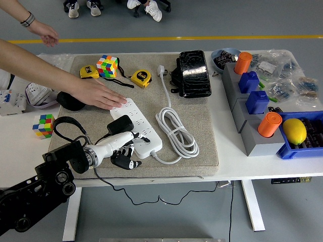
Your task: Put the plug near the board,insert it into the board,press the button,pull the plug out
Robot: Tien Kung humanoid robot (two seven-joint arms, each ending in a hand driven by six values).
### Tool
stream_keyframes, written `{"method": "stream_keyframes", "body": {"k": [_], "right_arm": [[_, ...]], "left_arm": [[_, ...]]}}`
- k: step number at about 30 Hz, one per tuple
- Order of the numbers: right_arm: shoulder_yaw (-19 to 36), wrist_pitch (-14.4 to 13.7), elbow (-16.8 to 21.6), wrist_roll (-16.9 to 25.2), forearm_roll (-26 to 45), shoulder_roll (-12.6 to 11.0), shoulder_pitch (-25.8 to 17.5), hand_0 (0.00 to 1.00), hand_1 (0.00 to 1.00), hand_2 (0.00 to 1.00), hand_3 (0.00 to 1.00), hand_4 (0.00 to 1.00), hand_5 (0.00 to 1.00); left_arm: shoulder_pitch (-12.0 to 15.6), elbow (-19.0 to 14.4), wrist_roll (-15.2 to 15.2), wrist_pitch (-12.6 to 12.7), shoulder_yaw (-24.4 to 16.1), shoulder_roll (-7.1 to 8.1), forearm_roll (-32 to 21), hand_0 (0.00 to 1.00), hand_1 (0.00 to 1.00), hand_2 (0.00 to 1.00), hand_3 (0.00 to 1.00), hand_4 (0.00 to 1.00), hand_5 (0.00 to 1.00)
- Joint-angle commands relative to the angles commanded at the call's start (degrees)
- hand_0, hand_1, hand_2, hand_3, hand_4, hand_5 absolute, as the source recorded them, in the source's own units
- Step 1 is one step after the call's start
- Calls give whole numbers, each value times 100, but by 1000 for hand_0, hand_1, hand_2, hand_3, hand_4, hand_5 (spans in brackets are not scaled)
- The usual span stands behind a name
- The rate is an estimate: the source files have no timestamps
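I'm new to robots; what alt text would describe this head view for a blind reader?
A robot's left hand rests at the near end of a white power strip, beside a black plug adapter sitting on it, while a person's hand presses the strip's far end.

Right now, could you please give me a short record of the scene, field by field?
power strip: white, on the grey mat
plug: black adapter, sitting on the strip's left side, around the middle
left hand: at the strip's near end, beside the plug; grip unclear
person's hand: flat on the strip's far end
white cable: coiled right of the strip
right hand: not in view
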Motion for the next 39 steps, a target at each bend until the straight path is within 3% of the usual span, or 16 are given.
{"method": "stream_keyframes", "body": {"k": [7, 16, 17, 18, 22, 23, 28, 29, 30, 34, 35, 39], "right_arm": [[-4, 0, -7, 0, 10, 6, -6, 486, 546, 541, 509, 837, 366], [6, -2, -3, 3, -6, 2, 1, 486, 546, 540, 508, 837, 366], [3, -1, -4, 3, -2, 4, 3, 486, 547, 540, 508, 836, 366], [0, -2, -6, 2, 2, 6, 5, 486, 547, 540, 508, 836, 366], [-10, 1, -10, -1, 14, 13, 12, 486, 547, 540, 508, 836, 366], [-3, 1, -8, 0, 9, 14, 11, 486, 546, 540, 508, 836, 366], [-39, -1, -13, -5, 29, 10, 16, 486, 546, 540, 508, 836, 366], [-45, 0, -12, -7, 30, 10, 19, 485, 546, 540, 508, 836, 366], [-51, 0, -12, -7, 32, 11, 22, 485, 546, 540, 508, 836, 366], [-57, 1, -10, -7, 30, 12, 30, 485, 546, 540, 508, 836, 366], [-58, 1, -9, -7, 31, 10, 29, 485, 547, 540, 508, 837, 366], [-77, 0, -11, -9, 38, -2, 24, 485, 547, 540, 508, 837, 366]], "left_arm": [[26, -45, 0, -30, 29, 17, -38, 60, 98, 170, 824, 752, 2], [84, -455, -396, 190, -299, 51, -401, 59, 99, 170, 819, 747, 2], [100, -474, -457, 224, -340, 49, -449, 62, 95, 173, 721, 649, 2], [111, -484, -498, 247, -366, 48, -470, 62, 95, 173, 721, 649, 2], [200, -411, -1127, 702, -523, 23, -547, 62, 95, 173, 721, 649, 2], [215, -393, -1273, 797, -541, 21, -559, 130, 119, 242, 633, 679, 61], [255, -275, -2035, 1334, -530, 14, -907, 130, 119, 242, 633, 679, 61], [258, -228, -2174, 1433, -518, 8, -1032, 233, 282, 384, 554, 799, 177], [260, -182, -2309, 1519, -507, 0, -1156, 233, 282, 384, 554, 799, 177], [284, -83, -2503, 1698, -487, -18, -1392, 233, 282, 384, 554, 799, 177], [291, -78, -2511, 1718, -489, -20, -1392, 297, 365, 445, 485, 823, 203], [300, -87, -2531, 1753, -512, -17, -1397, 297, 365, 445, 485, 823, 203]]}}
